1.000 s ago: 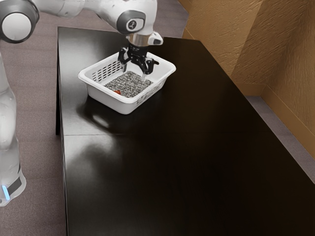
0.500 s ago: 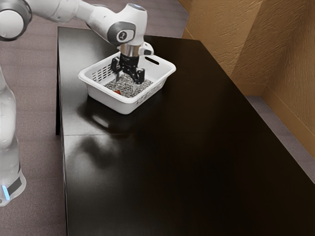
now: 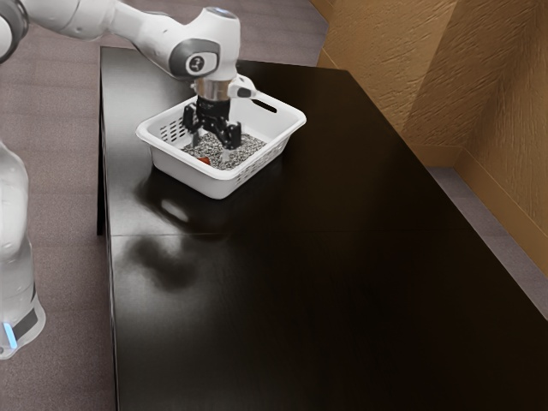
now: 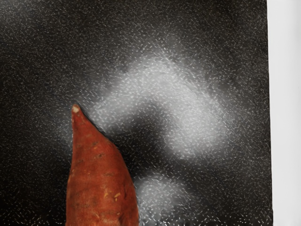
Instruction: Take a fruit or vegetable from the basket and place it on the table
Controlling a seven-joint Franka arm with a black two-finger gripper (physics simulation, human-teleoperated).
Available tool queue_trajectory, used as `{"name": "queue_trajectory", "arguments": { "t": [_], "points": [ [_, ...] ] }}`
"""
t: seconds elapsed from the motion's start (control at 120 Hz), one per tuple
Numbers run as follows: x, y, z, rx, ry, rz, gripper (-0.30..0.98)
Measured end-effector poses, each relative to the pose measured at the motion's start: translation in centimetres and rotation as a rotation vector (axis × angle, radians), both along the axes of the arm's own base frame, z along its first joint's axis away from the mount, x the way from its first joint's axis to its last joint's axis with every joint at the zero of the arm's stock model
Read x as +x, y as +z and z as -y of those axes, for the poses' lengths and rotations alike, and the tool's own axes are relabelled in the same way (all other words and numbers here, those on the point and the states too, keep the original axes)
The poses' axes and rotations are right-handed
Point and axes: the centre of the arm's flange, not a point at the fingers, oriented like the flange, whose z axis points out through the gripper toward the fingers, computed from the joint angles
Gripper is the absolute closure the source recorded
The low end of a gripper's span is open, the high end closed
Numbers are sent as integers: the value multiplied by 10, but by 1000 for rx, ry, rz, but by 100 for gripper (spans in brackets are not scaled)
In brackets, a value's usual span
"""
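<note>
On the exterior view's left, my white jointed arm reaches in over mauve-grey flooring. Next comes the white plastic basket with slotted walls, standing on the glossy black table. Low inside it lies my target, a reddish-orange, tapering sweet potato; on the wrist camera I get its brown-flecked skin and pale tip. Just beside it, I have the black two-finger gripper down in the basket, released, fingers parted. Speckled grey lining covers the bottom. Farthest right stands a textured tan wall.
</note>
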Motion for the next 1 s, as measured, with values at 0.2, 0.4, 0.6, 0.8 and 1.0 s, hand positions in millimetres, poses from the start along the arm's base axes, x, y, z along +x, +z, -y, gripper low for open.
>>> {"name": "queue_trajectory", "arguments": {
  "t": [0.2,0.4,0.6,0.8,1.0],
  "points": [
    [-16,2,11,-16,-12,23,1],
    [-17,-4,11,-15,-11,14,1],
    [-20,-12,-1,-12,16,0,1],
    [-15,-26,-4,-9,23,-20,1],
    [-6,-39,-7,0,29,-36,1]
  ]
}}
